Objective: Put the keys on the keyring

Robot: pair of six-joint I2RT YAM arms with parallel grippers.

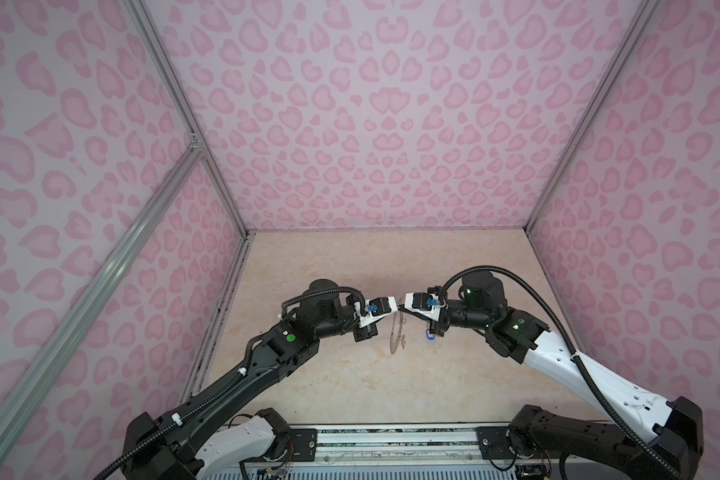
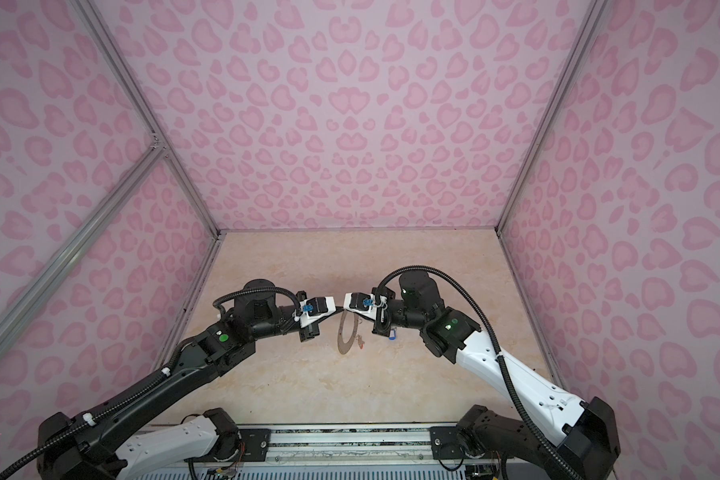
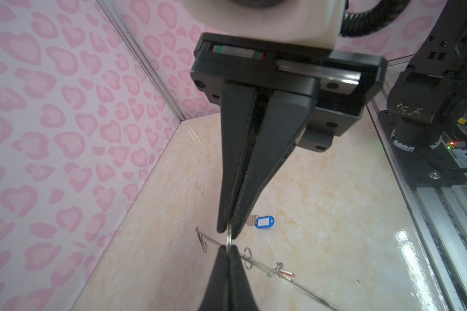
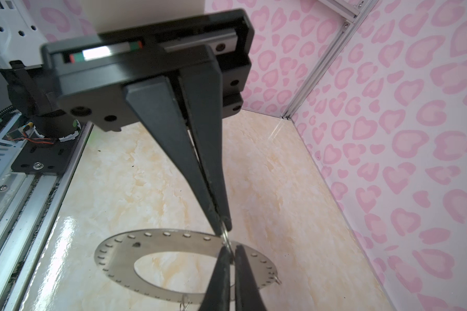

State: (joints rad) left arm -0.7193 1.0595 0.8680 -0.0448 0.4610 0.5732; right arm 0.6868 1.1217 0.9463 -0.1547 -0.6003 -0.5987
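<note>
- Enclosure walls (image 1: 391,124): pale lilac, covered in pink heart-shaped leopard spots.
- Counter (image 1: 350,374): cream, marbled with tan veins.
- Flat metal keyring disc (image 4: 173,243): plain grey.
- Oval plastic key tag (image 3: 264,222): blue, white label.

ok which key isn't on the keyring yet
The blue-tagged key: it lies loose on the table, apart from the keyring. The red-tagged key looks already hung from a wire loop at the keyring's rim.

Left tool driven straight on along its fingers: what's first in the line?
The small thin silver wire loop pinched at the left tool tips, at the rim of the flat grey metal ring-shaped disc. Right behind it, it seems, come the right tool tips, head-on. No free gap shows.
</note>
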